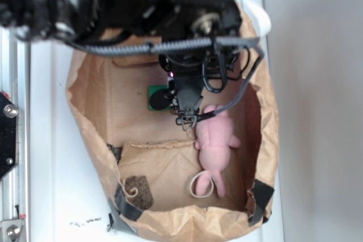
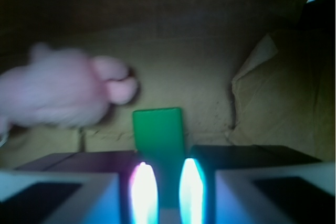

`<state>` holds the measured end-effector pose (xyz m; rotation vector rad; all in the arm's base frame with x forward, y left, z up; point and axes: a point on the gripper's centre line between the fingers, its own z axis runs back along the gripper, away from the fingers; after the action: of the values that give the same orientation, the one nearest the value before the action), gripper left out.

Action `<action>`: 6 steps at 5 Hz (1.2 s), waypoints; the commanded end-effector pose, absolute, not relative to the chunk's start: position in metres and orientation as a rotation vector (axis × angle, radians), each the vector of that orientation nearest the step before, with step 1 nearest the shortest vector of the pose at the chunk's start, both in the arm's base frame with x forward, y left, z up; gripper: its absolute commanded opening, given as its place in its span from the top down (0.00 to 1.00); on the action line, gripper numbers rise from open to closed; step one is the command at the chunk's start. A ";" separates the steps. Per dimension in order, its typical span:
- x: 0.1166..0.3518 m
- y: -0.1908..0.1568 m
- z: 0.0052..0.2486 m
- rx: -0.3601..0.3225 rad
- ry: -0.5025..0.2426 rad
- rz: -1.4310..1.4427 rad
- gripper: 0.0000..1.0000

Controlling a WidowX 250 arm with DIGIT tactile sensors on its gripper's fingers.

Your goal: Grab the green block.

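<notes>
The green block (image 1: 154,96) lies on the floor of an open brown paper bag (image 1: 187,222), left of the pink plush toy (image 1: 216,140). My gripper (image 1: 173,99) is down inside the bag, covering the block's right part. In the wrist view the green block (image 2: 157,129) runs from the bag floor into the narrow gap between my two lit fingertips (image 2: 144,190). My gripper (image 2: 169,170) looks shut on its near end. The pink plush toy (image 2: 58,95) sits up and to the left, blurred.
The bag's crumpled walls (image 1: 264,100) surround the gripper on all sides. A brown lump (image 1: 139,191) and a white ring (image 1: 201,186) lie at the bag's near end. A folded bag wall (image 2: 273,93) rises to the right in the wrist view.
</notes>
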<state>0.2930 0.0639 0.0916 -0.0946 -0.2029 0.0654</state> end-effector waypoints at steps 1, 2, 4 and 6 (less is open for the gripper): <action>0.292 0.071 0.157 -0.076 -0.352 0.045 1.00; 0.288 0.067 0.153 -0.039 -0.371 0.039 1.00; 0.295 0.068 0.121 0.009 -0.374 0.030 0.00; 0.305 0.054 0.081 -0.029 -0.376 0.002 0.00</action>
<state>0.2946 0.0558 0.0661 -0.0439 -0.3225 0.0106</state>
